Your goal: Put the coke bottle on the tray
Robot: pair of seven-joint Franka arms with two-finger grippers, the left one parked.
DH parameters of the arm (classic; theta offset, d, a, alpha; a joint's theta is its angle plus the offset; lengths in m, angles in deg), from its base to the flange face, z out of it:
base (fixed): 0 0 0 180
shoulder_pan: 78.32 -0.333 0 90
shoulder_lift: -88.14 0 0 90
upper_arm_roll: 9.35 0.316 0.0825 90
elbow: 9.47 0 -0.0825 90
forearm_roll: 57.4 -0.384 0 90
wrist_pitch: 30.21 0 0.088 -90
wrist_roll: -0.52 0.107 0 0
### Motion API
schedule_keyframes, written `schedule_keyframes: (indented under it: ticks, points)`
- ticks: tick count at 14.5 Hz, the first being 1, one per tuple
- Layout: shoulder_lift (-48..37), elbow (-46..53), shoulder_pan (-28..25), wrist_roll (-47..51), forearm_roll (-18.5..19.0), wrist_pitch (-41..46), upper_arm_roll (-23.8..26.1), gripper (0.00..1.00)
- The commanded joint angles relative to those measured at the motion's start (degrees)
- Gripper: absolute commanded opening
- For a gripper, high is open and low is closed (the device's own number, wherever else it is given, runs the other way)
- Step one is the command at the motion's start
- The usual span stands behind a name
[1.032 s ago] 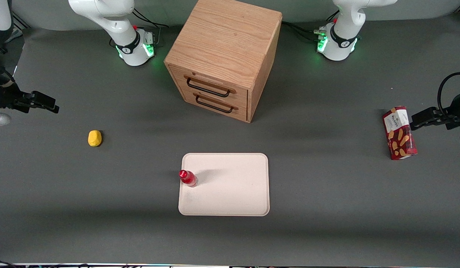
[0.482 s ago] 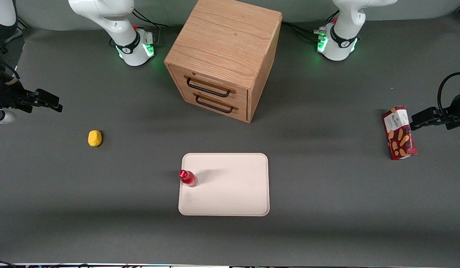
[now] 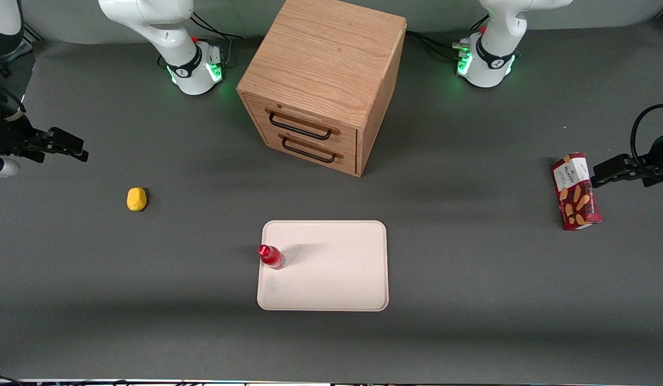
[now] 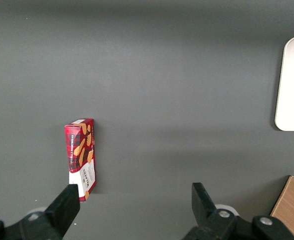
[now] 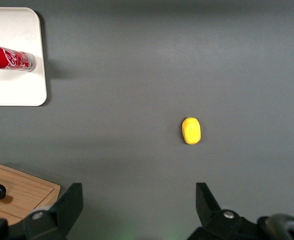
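Observation:
The coke bottle (image 3: pixel 270 257), small, glossy red with a red cap, stands upright on the pale pinkish-cream tray (image 3: pixel 337 268), just inside the tray's edge toward the working arm's end. In the right wrist view the bottle (image 5: pixel 9 58) shows its white lettering and stands on the tray (image 5: pixel 12 85) near the middle of a short edge. My right gripper (image 3: pixel 79 150) hovers high at the working arm's end of the table, well away from the tray. Its fingers are wide open and empty (image 5: pixel 139 192).
A wooden two-drawer cabinet (image 3: pixel 323 80) stands farther from the front camera than the tray. A small yellow object (image 3: pixel 137 199) lies on the grey mat between the gripper and the tray. A red snack box (image 3: pixel 575 191) lies toward the parked arm's end.
My right gripper has only shifted slightly at the working arm's end of the table. The bottle and the tray have not moved.

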Motion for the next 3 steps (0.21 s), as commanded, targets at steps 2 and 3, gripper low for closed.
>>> schedule_keyframes:
  ticks: [2,3]
  points:
    - [-0.7,0.04,0.1,-0.18,-0.4,0.04,0.97,1.0]
    - [-0.7,0.04,0.1,-0.26,-0.22,0.13,1.05,1.0]
